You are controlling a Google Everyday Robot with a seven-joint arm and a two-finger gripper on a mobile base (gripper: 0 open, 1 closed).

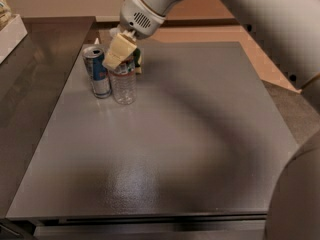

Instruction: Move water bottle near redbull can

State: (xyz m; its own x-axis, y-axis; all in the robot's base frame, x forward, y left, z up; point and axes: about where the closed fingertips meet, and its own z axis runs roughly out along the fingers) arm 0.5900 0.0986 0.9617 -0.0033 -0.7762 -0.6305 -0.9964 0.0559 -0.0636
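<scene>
The water bottle [123, 86] is clear ribbed plastic and stands upright on the grey table [175, 134] at the back left. The redbull can [97, 73], blue and silver, stands upright just left of the bottle, almost touching it. My gripper [119, 51] hangs from the arm coming in from the top right and sits at the bottle's top. It covers the cap and neck. It is open and does not grip the bottle.
A green-and-yellow sponge [136, 59] lies just behind the bottle, mostly hidden. A white box [10, 31] sits on the dark counter at the far left. The robot's arm and body [280, 34] fill the right side. The table's front edge runs along the bottom.
</scene>
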